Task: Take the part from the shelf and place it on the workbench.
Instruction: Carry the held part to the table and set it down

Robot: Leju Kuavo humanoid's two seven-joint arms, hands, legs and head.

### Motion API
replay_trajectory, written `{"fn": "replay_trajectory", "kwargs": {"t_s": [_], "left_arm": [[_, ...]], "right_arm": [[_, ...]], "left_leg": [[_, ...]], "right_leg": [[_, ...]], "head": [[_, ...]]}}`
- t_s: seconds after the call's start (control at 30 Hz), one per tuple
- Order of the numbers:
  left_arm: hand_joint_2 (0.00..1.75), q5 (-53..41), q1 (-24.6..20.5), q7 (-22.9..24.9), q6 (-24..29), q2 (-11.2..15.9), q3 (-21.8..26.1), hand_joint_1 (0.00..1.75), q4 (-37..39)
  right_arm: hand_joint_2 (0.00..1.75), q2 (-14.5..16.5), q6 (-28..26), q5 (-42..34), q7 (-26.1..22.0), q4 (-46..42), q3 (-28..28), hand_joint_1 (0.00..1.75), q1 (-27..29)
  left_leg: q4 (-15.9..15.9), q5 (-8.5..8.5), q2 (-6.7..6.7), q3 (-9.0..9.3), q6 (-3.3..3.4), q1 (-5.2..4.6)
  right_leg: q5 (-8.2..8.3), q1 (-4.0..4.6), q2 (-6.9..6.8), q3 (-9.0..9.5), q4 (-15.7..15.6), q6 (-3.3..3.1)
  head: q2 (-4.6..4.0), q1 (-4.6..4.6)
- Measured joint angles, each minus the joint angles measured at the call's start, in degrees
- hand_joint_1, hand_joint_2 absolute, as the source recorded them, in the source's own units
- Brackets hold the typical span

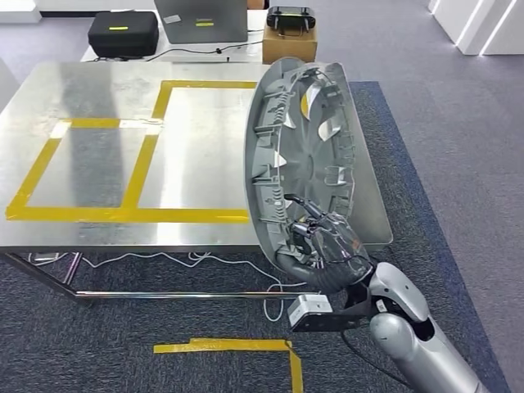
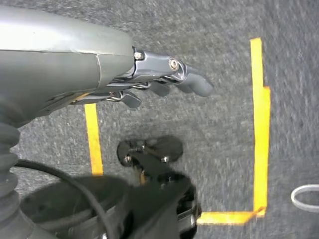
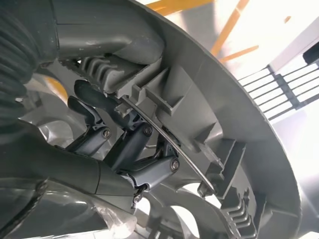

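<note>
Silver arm [image 1: 426, 344], ribbed grey cover, dark fingers [image 3: 127, 144]

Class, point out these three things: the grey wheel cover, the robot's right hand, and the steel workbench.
wheel cover [image 1: 307, 155], head view, inner hub.
right hand [image 1: 318, 246], head view, fingers at the cover's lower rim.
workbench [image 1: 92, 168], head view, bare steel top.

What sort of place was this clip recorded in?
Likely an indoor robot test lab or workshop: a steel workbench marked with yellow tape, grey carpet with more tape, and equipment cases behind. The right hand holds a wheel cover.
</note>
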Motion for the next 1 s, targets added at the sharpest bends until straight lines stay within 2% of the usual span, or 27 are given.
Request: {"fn": "replay_trajectory", "kwargs": {"t_s": [0.03, 0.07, 0.1, 0.13, 0.17, 0.2, 0.23, 0.27, 0.3, 0.33, 0.4, 0.43, 0.47, 0.53, 0.57, 0.6, 0.63, 0.67, 0.73, 0.77, 0.8, 0.83, 0.9, 0.97, 1.0], "left_arm": [[1.75, -0.13, -0.18, 0.02, -0.01, -0.02, -0.03, 0.0, 0.0], [1.75, -0.24, -0.33, 0.09, 0.0, -0.05, -0.07, 0.0, 0.0], [1.75, -0.42, -0.45, 0.2, 0.01, -0.11, -0.11, 0.0, 0.0], [1.75, -0.59, -0.5, 0.33, 0.03, -0.19, -0.17, 0.0, 0.0], [1.75, -0.75, -0.53, 0.46, 0.07, -0.23, -0.22, 0.0, 0.0], [1.75, -0.92, -0.57, 0.57, 0.1, -0.27, -0.27, 0.0, 0.0], [1.75, -1.07, -0.62, 0.64, 0.13, -0.33, -0.31, 0.0, 0.0], [1.75, -1.25, -0.73, 0.71, 0.14, -0.36, -0.33, 0.0, 0.0], [1.75, -1.52, -0.85, 0.81, 0.14, -0.42, -0.35, 0.0, 0.0], [1.75, -1.83, -0.93, 0.96, 0.14, -0.47, -0.38, 0.0, 0.0], [1.75, -2.55, -1.02, 1.36, 0.15, -0.5, -0.49, 0.0, 0.0], [1.75, -2.83, -1.08, 1.54, 0.16, -0.55, -0.58, 0.0, 0.0], [1.75, -3.05, -1.28, 1.7, 0.17, -0.58, -0.67, 0.0, 0.0], [1.75, -3.33, -1.83, 1.96, 0.17, -0.7, -0.8, 0.0, 0.0], [1.75, -3.49, -2.1, 2.12, 0.17, -0.74, -0.83, 0.0, 0.0], [1.75, -3.69, -2.24, 2.32, 0.16, -0.77, -0.86, 0.0, 0.0], [1.75, -3.9, -2.31, 2.52, 0.15, -0.79, -0.91, 0.0, 0.0], [1.75, -4.08, -2.35, 2.72, 0.15, -0.78, -0.96, 0.0, 0.0], [1.75, -4.37, -2.43, 3.01, 0.13, -0.7, -1.08, 0.0, 0.0], [1.75, -4.57, -2.51, 3.13, 0.1, -0.67, -1.16, 0.0, 0.0], [1.75, -4.79, -2.59, 3.28, 0.07, -0.65, -1.23, 0.0, 0.0], [1.75, -5.05, -2.65, 3.45, 0.03, -0.66, -1.31, 0.0, 0.0], [1.75, -5.43, -2.75, 3.84, -0.01, -0.67, -1.43, 0.0, -0.01], [1.75, -5.65, -2.99, 4.08, -0.02, -0.65, -1.59, 0.0, -0.02], [1.75, -5.73, -3.22, 4.14, -0.02, -0.65, -1.67, 0.0, -0.02]], "right_arm": [[1.75, 0.0, 0.39, -0.02, 0.26, 0.38, 0.21, 1.75, -0.66], [1.75, 0.01, 0.81, -0.05, 0.52, 0.79, 0.46, 1.75, -1.29], [1.75, 0.01, 1.27, -0.09, 0.77, 1.22, 0.76, 1.75, -1.86], [1.75, 0.02, 1.7, -0.14, 1.0, 1.66, 1.1, 1.75, -2.41], [1.75, 0.02, 2.08, -0.18, 1.22, 2.07, 1.44, 1.75, -2.98], [1.75, 0.02, 2.45, -0.22, 1.43, 2.45, 1.77, 1.75, -3.61], [1.75, 0.02, 2.84, -0.26, 1.68, 2.85, 2.1, 1.75, -4.35], [1.75, 0.02, 3.26, -0.3, 1.98, 3.19, 2.43, 1.75, -5.17], [1.75, 0.05, 3.81, -0.35, 2.37, 3.58, 2.84, 1.75, -6.06], [1.75, 0.16, 4.47, -0.41, 2.84, 4.02, 3.32, 1.75, -7.06], [1.75, 0.6, 5.96, -0.49, 3.96, 5.4, 4.44, 1.75, -9.47], [1.75, 0.96, 6.66, -0.55, 4.52, 6.43, 5.0, 1.75, -10.8], [1.75, 1.39, 7.26, -0.62, 5.04, 7.68, 5.55, 1.75, -12.13], [1.75, 2.34, 8.17, -0.75, 5.78, 10.27, 6.52, 1.75, -14.5], [1.75, 2.89, 8.55, -0.79, 6.11, 11.73, 7.04, 1.75, -15.64], [1.75, 3.49, 8.88, -0.76, 6.55, 13.24, 7.59, 1.75, -16.75], [1.75, 4.15, 9.16, -0.67, 7.09, 14.89, 8.19, 1.75, -17.87], [1.75, 4.82, 9.33, -0.55, 7.65, 16.48, 8.76, 1.75, -18.92], [1.75, 6.09, 9.57, -0.25, 8.89, 19.36, 9.72, 1.75, -20.95], [1.75, 6.67, 9.7, -0.16, 9.52, 20.84, 10.1, 1.75, -22.06], [1.75, 7.31, 9.85, -0.05, 10.26, 22.42, 10.47, 1.75, -23.29], [1.75, 7.96, 9.98, 0.06, 11.01, 24.18, 10.81, 1.75, -24.57], [1.75, 9.41, 10.12, 0.25, 12.27, 28.14, 11.45, 1.75, -27.05], [1.75, 10.52, 10.12, 0.31, 12.82, 31.6, 11.87, 1.75, -28.9], [1.75, 10.86, 10.1, 0.32, 12.89, 32.96, 12.03, 1.75, -29.54]], "left_leg": [[-0.01, 0.08, -0.65, -0.1, 0.19, -0.11], [0.02, 0.13, -1.35, -0.2, 0.32, -0.24], [0.06, 0.14, -2.13, -0.23, 0.41, -0.39], [0.12, 0.16, -2.98, -0.23, 0.46, -0.51], [0.21, 0.16, -3.88, -0.2, 0.46, -0.59], [0.34, 0.14, -4.77, -0.18, 0.44, -0.64], [0.47, 0.11, -5.55, -0.29, 0.36, -0.7], [0.68, 0.11, -6.27, -0.56, 0.22, -0.66], [0.82, 0.2, -6.88, -0.94, -0.05, -0.51], [0.85, 0.35, -7.47, -1.34, -0.4, -0.3], [0.79, 0.61, -8.22, -1.79, -1.17, 0.01], [1.18, 0.35, -7.3, -2.02, -1.56, -0.08], [2.61, -0.47, -5.72, -2.74, -2.02, -0.18], [8.59, -3.28, -2.09, -5.83, -2.92, -0.06], [12.38, -4.65, -1.27, -7.87, -3.29, 0.21], [15.04, -5.23, -0.96, -9.35, -3.56, 0.47], [16.01, -4.89, -0.79, -10.0, -3.76, 0.67], [14.64, -3.5, -0.65, -9.46, -3.86, 0.8], [7.14, 0.39, 0.16, -5.83, -3.77, 0.79], [3.57, 1.63, 0.65, -4.09, -3.49, 0.62], [1.24, 2.22, 1.05, -2.98, -3.15, 0.44], [0.33, 2.13, 1.26, -2.61, -2.77, 0.24], [0.22, 2.02, 0.92, -2.71, -1.99, 0.18], [-0.11, 2.05, 0.52, -2.49, -1.19, 0.36], [-0.27, 2.06, 0.32, -2.36, -0.82, 0.46]], "right_leg": [[-1.77, 0.03, 1.78, -1.95, 3.96, -0.07], [-3.09, 0.09, 2.81, -3.96, 7.78, -0.16], [-3.42, 0.18, 3.3, -5.38, 10.24, -0.29], [-2.58, 0.28, 3.54, -5.81, 10.54, -0.48], [-0.67, 0.37, 3.84, -5.12, 8.48, -0.76], [1.73, 0.42, 4.56, -3.66, 4.75, -1.09], [3.42, 0.38, 5.9, -2.12, 1.08, -1.43], [4.4, 0.33, 7.11, -0.67, -2.12, -1.66], [4.63, 0.35, 8.02, 0.15, -3.9, -1.8], [4.34, 0.43, 8.35, 0.48, -4.42, -1.88], [4.56, 0.5, 7.26, 0.86, -5.05, -2.24], [4.71, 0.39, 6.58, 1.12, -5.41, -2.53], [4.84, 0.25, 5.77, 1.42, -5.8, -2.85], [4.81, 0.19, 4.16, 1.81, -6.13, -3.26], [4.71, 0.22, 3.37, 1.88, -6.13, -3.35], [4.61, 0.22, 2.66, 1.94, -6.12, -3.35], [4.5, 0.22, 1.97, 2.02, -6.11, -3.3], [4.38, 0.21, 1.41, 2.15, -6.1, -3.19], [4.08, 0.24, 0.44, 2.48, -6.09, -2.79], [3.92, 0.37, 0.07, 2.54, -6.03, -2.51], [3.79, 0.51, -0.26, 2.54, -5.98, -2.22], [3.7, 0.64, -0.53, 2.51, -5.97, -1.93], [3.54, 0.7, -0.86, 2.54, -6.08, -1.33], [2.3, 0.53, 0.44, 1.74, -4.5, -0.87], [0.94, 0.45, 1.52, 0.41, -1.89, -0.78]], "head": [[-0.01, 0.15], [0.0, 0.28], [0.0, 0.32], [0.0, 0.32], [0.01, 0.32], [0.01, 0.32], [0.01, 0.28], [0.02, 0.25], [0.02, 0.21], [0.02, 0.19], [0.02, 0.21], [0.02, 0.11], [0.02, -0.11], [0.02, -0.5], [0.02, -0.58], [0.02, -0.58], [0.02, -0.6], [0.02, -0.6], [0.02, -0.6], [0.02, -0.6], [0.02, -0.58], [0.02, -0.59], [0.02, -0.56], [0.02, -0.44], [0.02, -0.34]]}}
